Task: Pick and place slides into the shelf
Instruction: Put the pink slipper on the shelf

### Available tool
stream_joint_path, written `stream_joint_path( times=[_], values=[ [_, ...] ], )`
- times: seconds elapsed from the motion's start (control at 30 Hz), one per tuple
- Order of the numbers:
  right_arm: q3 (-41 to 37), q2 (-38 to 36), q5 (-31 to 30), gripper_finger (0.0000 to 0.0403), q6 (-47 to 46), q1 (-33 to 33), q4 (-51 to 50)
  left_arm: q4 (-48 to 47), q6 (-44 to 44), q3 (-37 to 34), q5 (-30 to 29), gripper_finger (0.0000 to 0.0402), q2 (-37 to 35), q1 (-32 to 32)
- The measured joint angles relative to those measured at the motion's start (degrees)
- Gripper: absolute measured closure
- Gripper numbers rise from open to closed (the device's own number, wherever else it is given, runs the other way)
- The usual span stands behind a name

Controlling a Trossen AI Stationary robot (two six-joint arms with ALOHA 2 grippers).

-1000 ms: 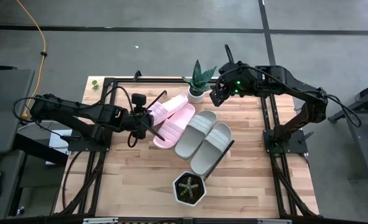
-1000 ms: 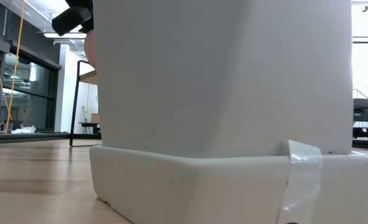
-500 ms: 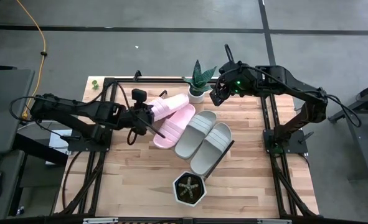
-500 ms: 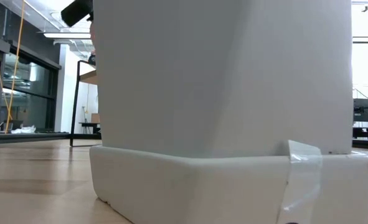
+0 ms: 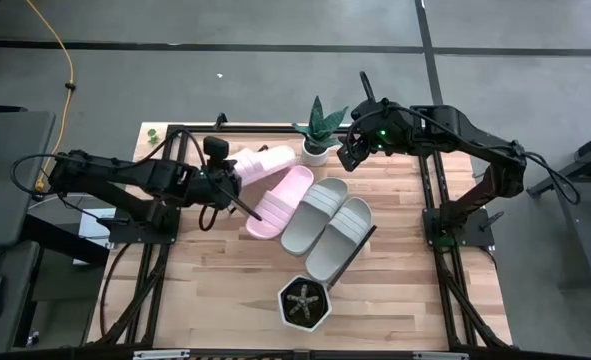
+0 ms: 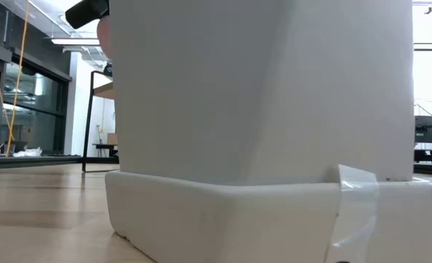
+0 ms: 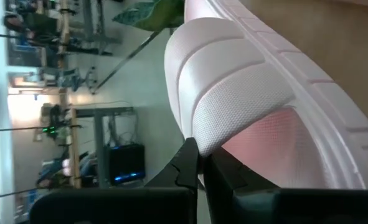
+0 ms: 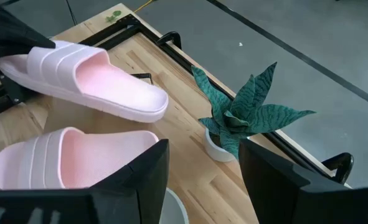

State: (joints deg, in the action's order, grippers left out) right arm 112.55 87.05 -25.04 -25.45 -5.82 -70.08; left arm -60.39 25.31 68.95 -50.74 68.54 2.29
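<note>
My left gripper [image 5: 233, 182] is shut on a pale pink slide [image 5: 265, 160], which hangs over the table's far left part; the right wrist view shows this slide [image 8: 90, 78] raised. A second pink slide [image 5: 283, 200] and two grey-beige slides [image 5: 313, 213] [image 5: 341, 233] lie side by side on the shelf, of which the black end frames [image 5: 353, 256] show. My right gripper [image 5: 345, 158] hovers open at the far right, above a potted plant, with nothing between its fingers [image 8: 146, 180]. My left gripper pinches the edge of the pink slide's ribbed strap [image 7: 215, 134] between its two shut fingers [image 7: 187, 165]. The fingers come from the table's left, slanting down. The slide is lifted clear of the shelf, roughly level, its heel end [image 8: 149, 102] pointing toward the table's right.
A green plant in a small white pot [image 5: 317, 135] stands at the far edge. A white hexagonal pot [image 5: 303, 305] sits near the front and fills the low view [image 6: 259, 109]. Black frame rails [image 5: 430, 200] run along both sides of the tabletop.
My left gripper has risen and gone toward the far edge, rolling its wrist. The pink slide has come up off the shelf, away from the other pink slide, and turned so that it lies more across the table.
</note>
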Motion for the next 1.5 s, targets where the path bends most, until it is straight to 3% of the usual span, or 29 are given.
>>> stream_joint_path(
  times=[0.13,0.67,1.23,1.5],
  values=[
    [0.0,0.0,0.0,0.022,0.0,0.0,0.0,0.0,0.0,0.0,-1.3,0.04,0.0,0.0],
    [0.0,0.0,0.0,0.022,0.0,0.0,-0.3,-3.2,-6.6,0.0,5.5,0.0401,7.8,4.1],
    [0.0,0.0,1.6,0.022,1.1,0.0,-0.7,-0.8,-14.0,0.0,17.7,0.0369,8.2,4.1],
    [0.0,0.0,3.2,0.022,2.0,0.0,-0.9,-0.6,-17.3,0.0,18.4,0.0367,8.2,4.1]
  ],
)
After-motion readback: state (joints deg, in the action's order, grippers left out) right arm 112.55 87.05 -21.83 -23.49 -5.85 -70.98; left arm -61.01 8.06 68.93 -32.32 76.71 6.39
